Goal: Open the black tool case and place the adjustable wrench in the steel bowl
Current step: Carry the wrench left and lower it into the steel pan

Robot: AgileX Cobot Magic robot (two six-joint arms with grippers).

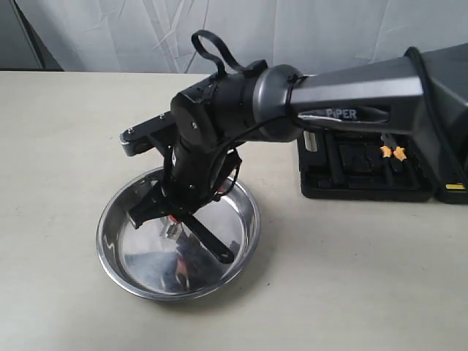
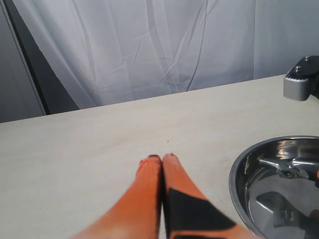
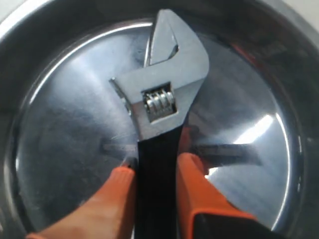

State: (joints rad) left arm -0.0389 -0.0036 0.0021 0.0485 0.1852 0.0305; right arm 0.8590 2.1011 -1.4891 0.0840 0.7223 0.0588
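**Q:** Where is the adjustable wrench, and what holds it?

**A:** The right gripper is clamped on it. Both orange fingers press the slim black handle just behind the silver head. The wrench hangs inside the steel bowl, which sits toward the front edge of the bench, left of its middle. The pictures do not show whether the handle tip touches the bowl's bottom.

**Q:** And the left gripper?

**A:** Its fingers are pressed together with nothing between them. It hovers over bare bench beside the bowl, toward the left edge.

**Q:** What about the black tool case?

**A:** It lies open toward the right end of the bench, well apart from the bowl.

**Q:** How will the wrench handle?

**A:** Judged from its build:
- It is rigid metal and dense for its size.
- The head probably carries most of the weight.
- The handle looks smooth, so a grip far from the head would let it pivot or slip.
- The present hold, close behind the head, is near the balance point and is the right place.

**Q:** Any cautions for release?

**A:**
- The bowl is polished and probably light.
- A wrench dropped from height could bounce or push the bowl across the bench.
- Release low, with the fingers clear of the rim.
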